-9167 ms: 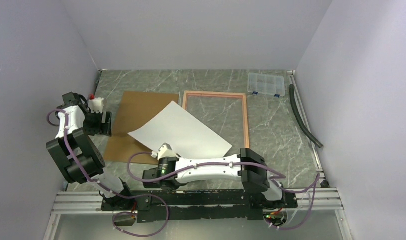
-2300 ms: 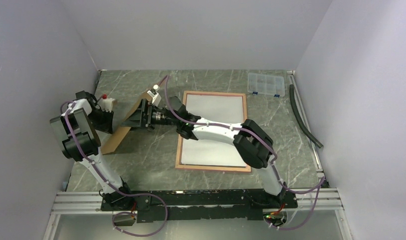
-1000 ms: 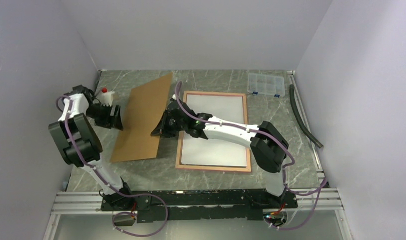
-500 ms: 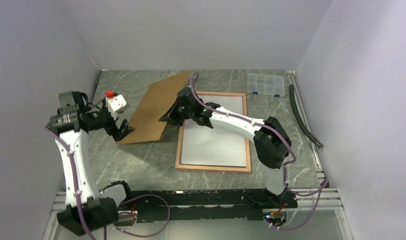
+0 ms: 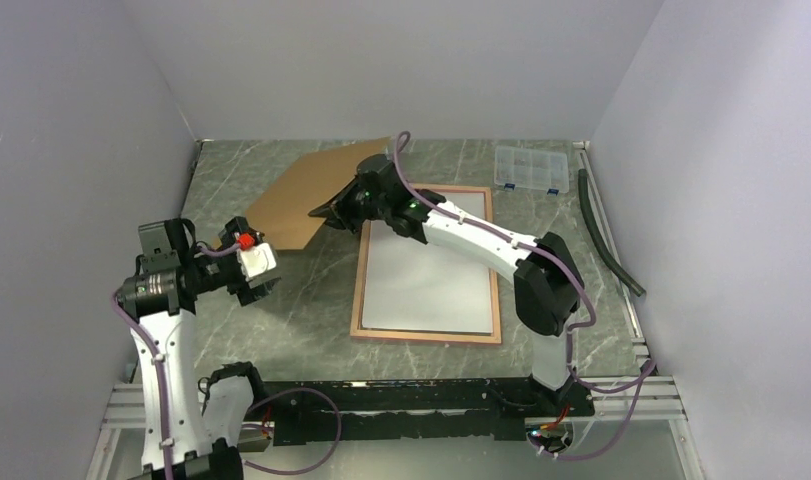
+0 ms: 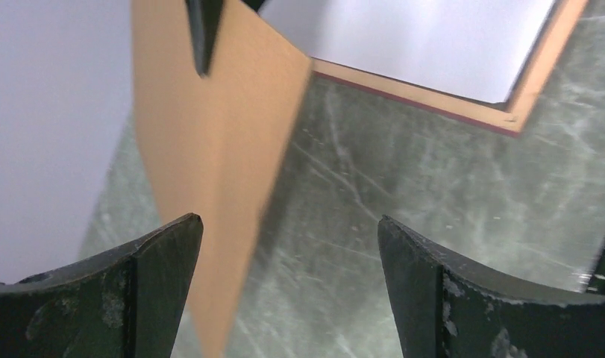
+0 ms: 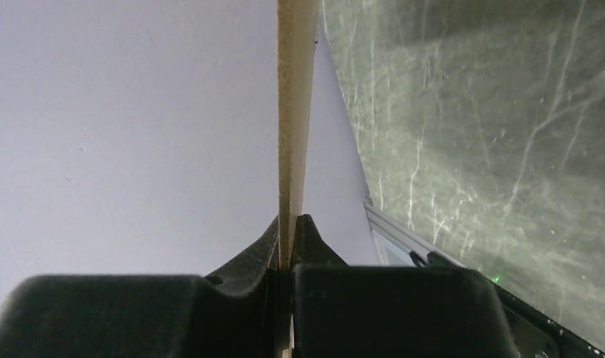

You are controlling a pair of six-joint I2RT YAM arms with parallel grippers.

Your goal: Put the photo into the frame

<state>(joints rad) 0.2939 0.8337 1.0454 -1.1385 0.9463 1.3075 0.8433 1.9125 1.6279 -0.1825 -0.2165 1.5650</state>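
The frame (image 5: 426, 337) lies flat mid-table, tan side up, with the photo (image 5: 428, 285) inside it, white back up. In the left wrist view a corner of the frame (image 6: 538, 82) and of the photo (image 6: 418, 37) shows. My right gripper (image 5: 333, 212) is shut on the right edge of the brown backing board (image 5: 306, 195), holding it tilted above the table, left of the frame. In the right wrist view the board (image 7: 295, 112) is edge-on in the shut right gripper (image 7: 288, 231). My left gripper (image 5: 264, 284) hangs open and empty, near and left of the board (image 6: 209, 149); its fingertips (image 6: 165, 291) are wide apart.
A clear compartment box (image 5: 529, 167) sits at the back right. A dark hose (image 5: 606, 240) runs along the right wall. Grey walls close in the left, back and right sides. The marble table (image 5: 301, 310) shows between the left gripper and the frame.
The left arm has lifted its gripper near the board, its jaws wide open. The right gripper has carried the board up and toward the back wall.
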